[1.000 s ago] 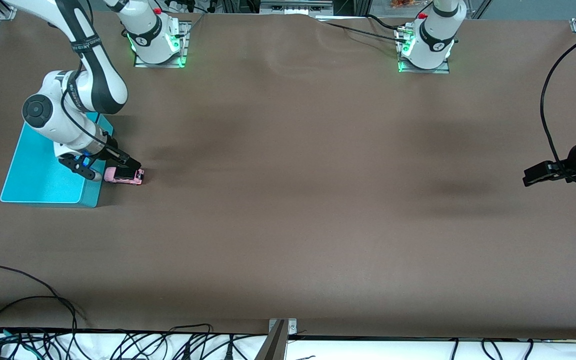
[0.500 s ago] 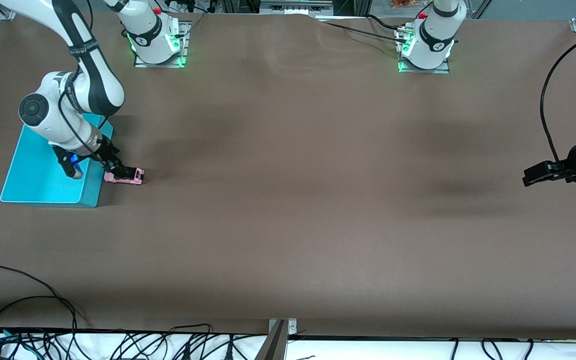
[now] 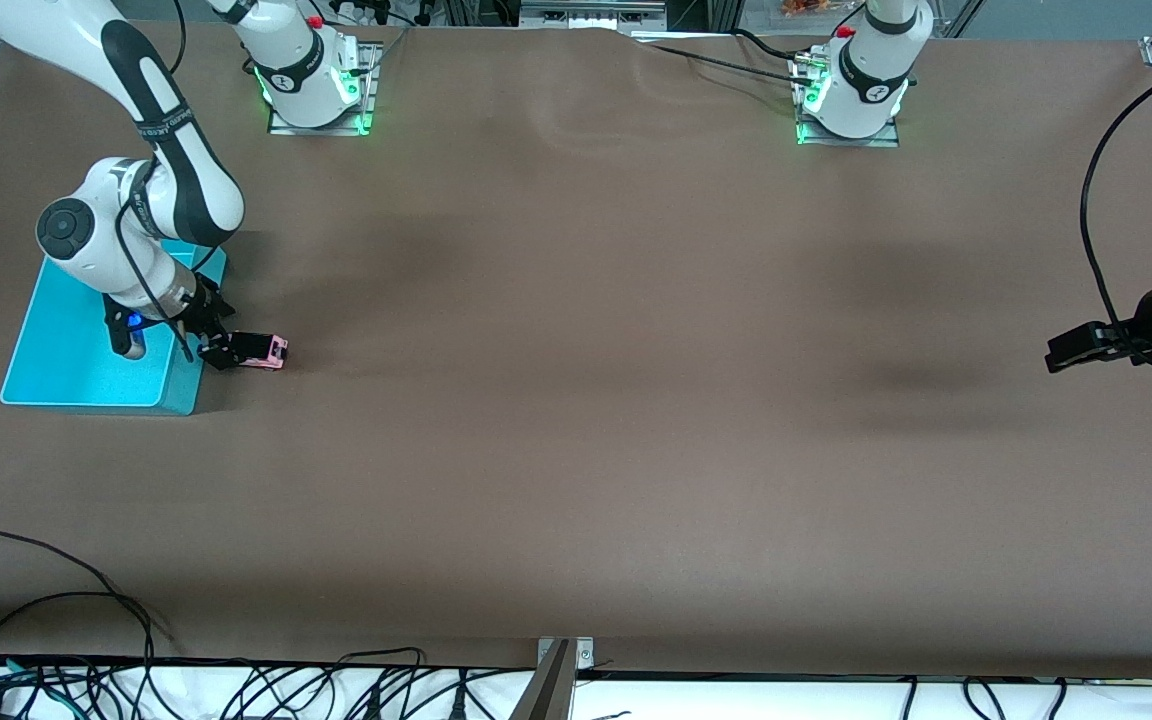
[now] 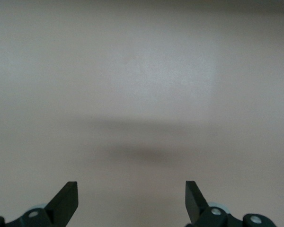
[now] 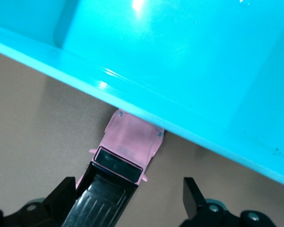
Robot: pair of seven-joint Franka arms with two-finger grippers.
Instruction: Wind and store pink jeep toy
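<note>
- Here, the pink jeep toy (image 3: pixel 261 350) stands on its wheels on the brown table (image 3: pixel 576 400), its nose just at the outer wall of the turquoise bin (image 3: pixel 86 345), on the bin's side toward the left arm's end of the table.
- The right wrist view shows the jeep (image 5: pixel 128 146) pointing at the bin wall (image 5: pixel 132 97) and tucked slightly under its rim, with the black roof lying between the fingers.
- The right gripper (image 3: pixel 219 350) is down at the jeep's bin-side end, fingers spread on either side of the body and not visibly pressing on it.
- Likely risk: the jeep sits so close to the wall that closing or lifting could scrape a finger on the bin, nudge the bin, or pinch only the roof so the tiny car twists out.
- If the wheels are wound, a loose grip might let it roll away.
- The bin's visible interior holds nothing; part is hidden by the arm.
- The left gripper (image 3: pixel 1071 350) waits over bare table at its own end, well apart from the bin, fingers spread and empty (image 4: pixel 130 198).
</note>
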